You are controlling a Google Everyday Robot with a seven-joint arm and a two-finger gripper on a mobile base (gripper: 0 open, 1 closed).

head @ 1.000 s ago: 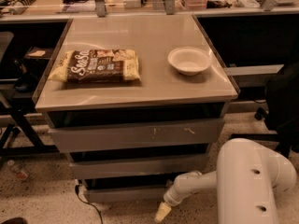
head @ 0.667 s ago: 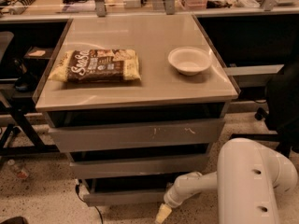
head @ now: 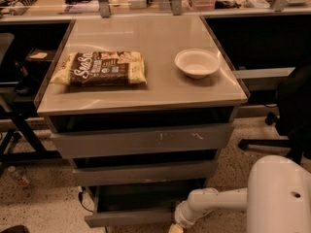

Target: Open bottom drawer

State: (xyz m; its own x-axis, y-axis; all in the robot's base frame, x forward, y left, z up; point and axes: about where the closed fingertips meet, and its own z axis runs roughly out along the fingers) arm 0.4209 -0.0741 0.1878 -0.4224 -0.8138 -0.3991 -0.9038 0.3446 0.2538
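Observation:
The grey cabinet has three handle-less drawers. The bottom drawer (head: 127,219), the narrowest with a plain front, stands pulled out a little, and a dark gap (head: 136,196) shows behind its front. My gripper (head: 174,227) is at the bottom edge of the view, by the right end of that drawer front, mostly cut off. My white arm (head: 218,199) reaches to it from the right. The widest top drawer (head: 141,141) with pale scratch marks and the middle drawer (head: 146,173) are further in.
On the cabinet top (head: 160,89) lie a brown snack bag (head: 99,68) and a white bowl (head: 197,63). A black office chair (head: 291,115) stands at the right. A cable (head: 83,200) hangs at the cabinet's lower left. A cluttered bench runs along the back.
The bottom drawer front has come out toward the camera and sits lower in the view. My gripper has moved with it down to the frame's bottom edge.

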